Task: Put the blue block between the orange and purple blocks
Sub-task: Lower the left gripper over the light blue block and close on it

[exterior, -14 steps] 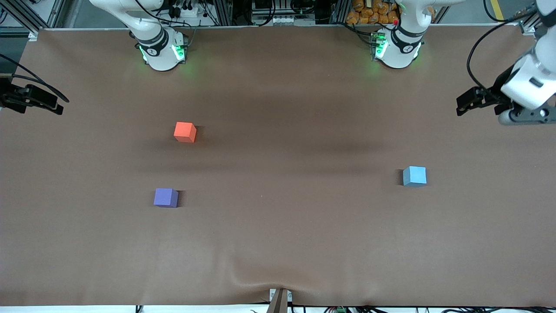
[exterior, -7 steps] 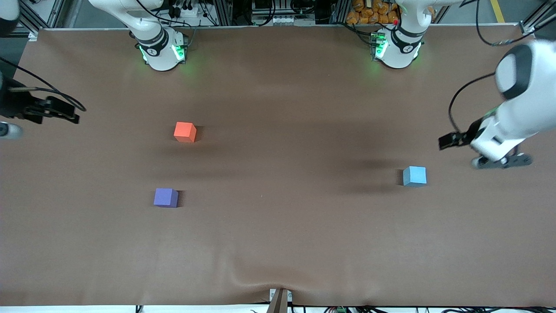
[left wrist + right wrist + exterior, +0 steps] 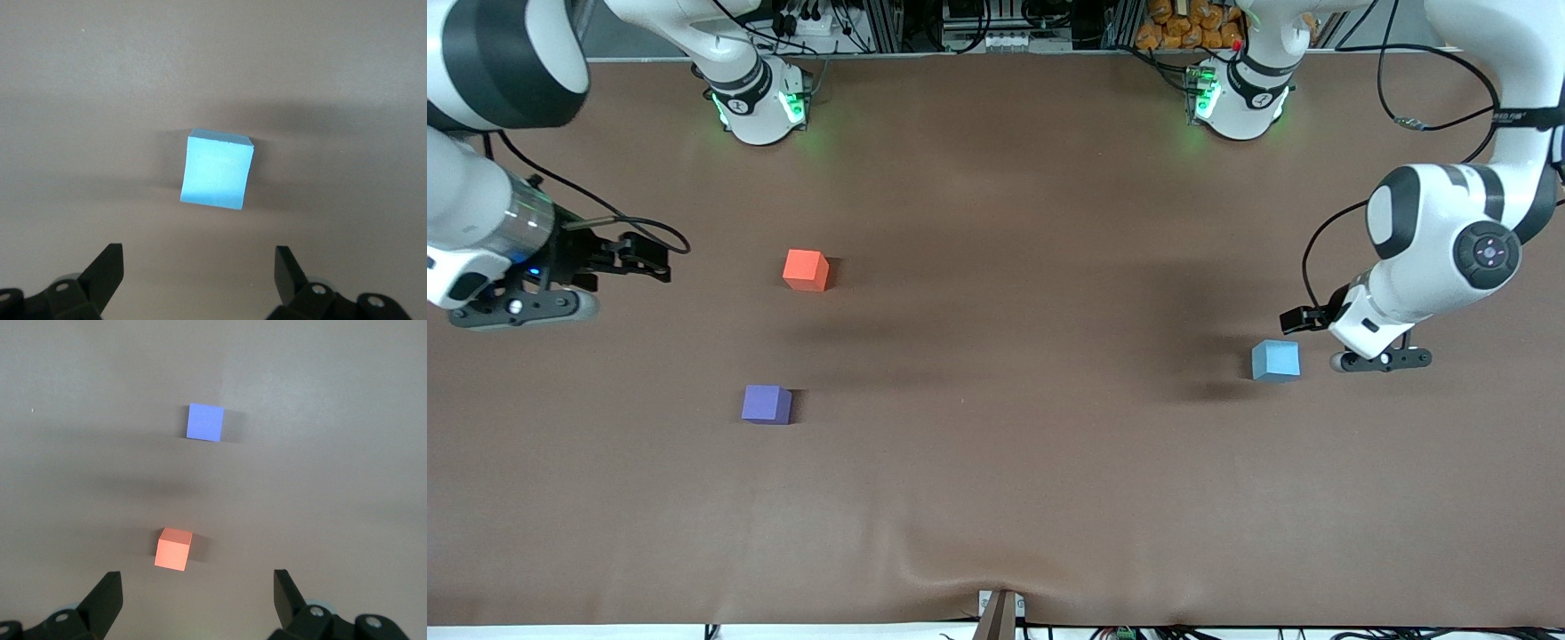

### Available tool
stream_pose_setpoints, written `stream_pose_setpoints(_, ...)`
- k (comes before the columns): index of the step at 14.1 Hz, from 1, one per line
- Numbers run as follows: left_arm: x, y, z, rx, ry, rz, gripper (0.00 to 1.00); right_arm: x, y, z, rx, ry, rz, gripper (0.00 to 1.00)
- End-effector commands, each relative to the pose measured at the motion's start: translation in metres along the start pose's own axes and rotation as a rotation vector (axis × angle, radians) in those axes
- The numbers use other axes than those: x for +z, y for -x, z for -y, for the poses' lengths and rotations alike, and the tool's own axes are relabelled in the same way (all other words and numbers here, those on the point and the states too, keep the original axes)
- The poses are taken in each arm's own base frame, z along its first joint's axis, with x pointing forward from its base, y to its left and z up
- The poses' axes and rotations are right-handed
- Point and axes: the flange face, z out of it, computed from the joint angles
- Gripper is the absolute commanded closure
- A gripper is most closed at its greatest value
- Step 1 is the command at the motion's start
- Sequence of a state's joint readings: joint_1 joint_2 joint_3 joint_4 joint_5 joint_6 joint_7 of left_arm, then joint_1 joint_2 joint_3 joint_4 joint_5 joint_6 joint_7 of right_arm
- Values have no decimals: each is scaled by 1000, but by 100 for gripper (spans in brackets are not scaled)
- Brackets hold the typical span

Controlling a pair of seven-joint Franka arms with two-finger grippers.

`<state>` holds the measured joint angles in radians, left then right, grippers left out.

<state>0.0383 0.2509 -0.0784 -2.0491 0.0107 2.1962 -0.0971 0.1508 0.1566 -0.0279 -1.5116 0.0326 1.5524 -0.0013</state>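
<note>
- We read the front view as a clock dial centred on the brown-covered table [image 3: 996,498], with twelve o'clock at the robots' bases.
- The right gripper [image 3: 640,260] has swung in from the table's edge and now hangs over the table at about nine o'clock. It sits at nine o'clock of the bright orange-red matte cube [image 3: 805,269] and apart from it.
- In the right wrist view its fingers stand wide apart around nothing [image 3: 197,573]. That arm reaches in high, gripper pointing nearly straight down, and the camera takes in both target cubes.
- The orange-red cube has not moved and lies at about ten o'clock.
- The violet-purple matte cube [image 3: 766,404] has not moved either. It lies at about eight o'clock, at seven o'clock of the orange one, and the gap between them is bare.
- The light sky-blue matte cube [image 3: 1275,360] rests untouched on the table at three o'clock, well apart from the other two.
- The left gripper [image 3: 1303,318] has dropped from high at the table's end to just beside the blue cube, at one o'clock of it.
- We judge this to be the approach for the pick, with the grasp not yet made.
- The left arm folds down steeply with its elbow high. In the left wrist view its fingers are spread [image 3: 198,248], and the blue cube [image 3: 217,170] sits centred ahead of them.
</note>
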Motion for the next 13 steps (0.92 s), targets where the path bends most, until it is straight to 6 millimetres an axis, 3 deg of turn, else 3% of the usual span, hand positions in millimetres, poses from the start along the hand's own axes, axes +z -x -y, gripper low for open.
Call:
stream_pose_setpoints(1,28,-7,1,4,10,16,0,13,-14,3,-4,-3,-5,0)
stream_pose_setpoints(5,55,-20,2,1,12,41,0,13,-22,-3,7,-8,-44,0)
stream_pose_setpoints(10,67,-37,2,0,16,43,0,25,-25,29,-42,-1,-19,0)
stream_pose_setpoints(13,78,-43,0,0,18,54,0,23,-24,29,-41,-4,-21,0)
